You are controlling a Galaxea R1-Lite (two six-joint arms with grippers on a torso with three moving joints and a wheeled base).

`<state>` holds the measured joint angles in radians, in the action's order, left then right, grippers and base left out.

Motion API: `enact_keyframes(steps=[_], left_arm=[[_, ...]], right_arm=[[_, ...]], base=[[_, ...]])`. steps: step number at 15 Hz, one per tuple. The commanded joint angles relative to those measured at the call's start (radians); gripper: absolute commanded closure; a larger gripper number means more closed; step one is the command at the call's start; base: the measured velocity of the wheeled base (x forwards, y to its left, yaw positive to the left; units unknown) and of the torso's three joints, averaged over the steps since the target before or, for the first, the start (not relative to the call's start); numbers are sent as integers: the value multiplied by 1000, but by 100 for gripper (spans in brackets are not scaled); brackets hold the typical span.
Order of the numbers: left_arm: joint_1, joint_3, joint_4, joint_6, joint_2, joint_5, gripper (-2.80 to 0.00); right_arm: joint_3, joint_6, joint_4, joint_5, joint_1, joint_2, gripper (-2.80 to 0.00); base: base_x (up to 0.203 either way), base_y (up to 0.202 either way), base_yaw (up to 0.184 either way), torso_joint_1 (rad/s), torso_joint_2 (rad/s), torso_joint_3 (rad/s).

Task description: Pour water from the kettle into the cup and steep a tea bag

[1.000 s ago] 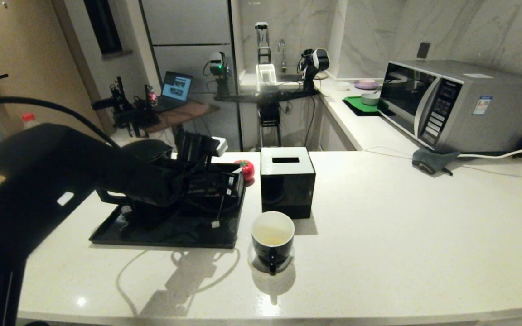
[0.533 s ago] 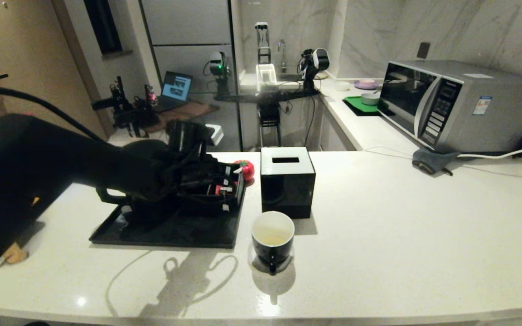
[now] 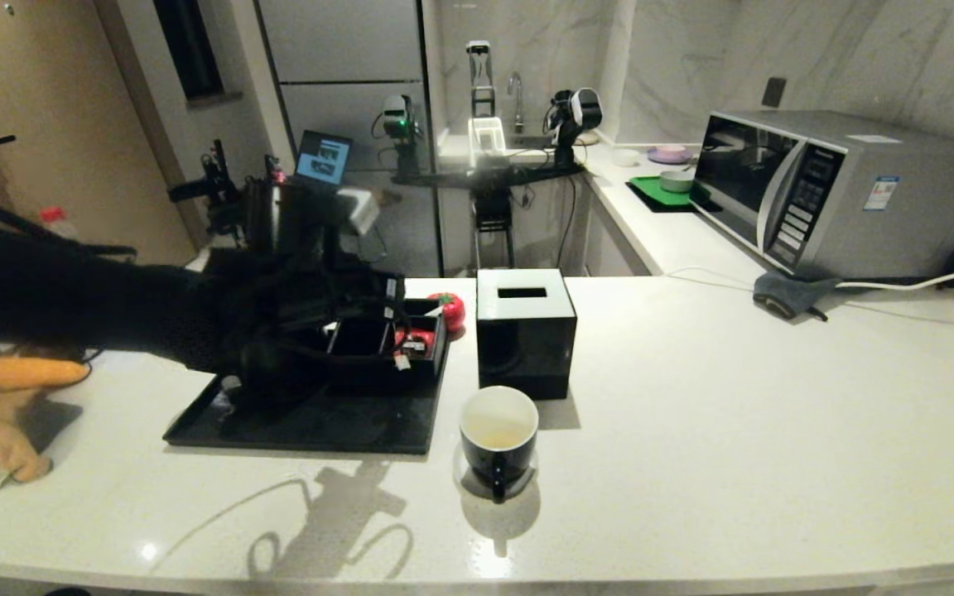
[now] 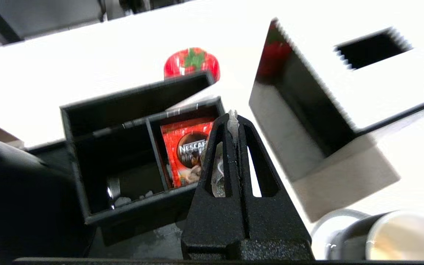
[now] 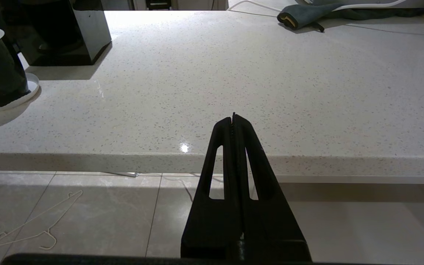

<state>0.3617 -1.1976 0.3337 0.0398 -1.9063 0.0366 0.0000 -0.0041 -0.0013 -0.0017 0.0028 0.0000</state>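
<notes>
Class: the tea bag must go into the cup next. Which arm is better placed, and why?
Left. The left gripper is already shut on the tea bag, near the cup; the right gripper is parked off the counter.

microwave (image 3: 825,194), tissue box (image 3: 524,331), black tray (image 3: 311,422)

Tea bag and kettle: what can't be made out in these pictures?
- Tea bag: left wrist view shows only a pale scrap pinched in the shut left gripper; the fingers hide the rest.
- Kettle: head view, the left arm covers the tray where it would stand.
- Right gripper: shut, parked above counter height, just off the edge, outside head view.
</notes>
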Motion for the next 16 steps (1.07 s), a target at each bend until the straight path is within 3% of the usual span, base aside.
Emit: enact_keyframes(steps=[1,3,6,16], left_arm=[[0,58,96,3,73,0,0],[1,104,187,6,102,-1,0],[2,174,231,6,167,0,0],[-17,310,226,17,328,0,0]], right_arm=[[0,0,0,0,0,0,0],[0,0,0,0,0,0,0],[0,0,0,0,0,0,0],[0,0,0,0,0,0,0]], base=[[0,0,0,0,0,0],[0,0,0,0,0,0],[0,0,0,0,0,0],[0,0,0,0,0,0]])
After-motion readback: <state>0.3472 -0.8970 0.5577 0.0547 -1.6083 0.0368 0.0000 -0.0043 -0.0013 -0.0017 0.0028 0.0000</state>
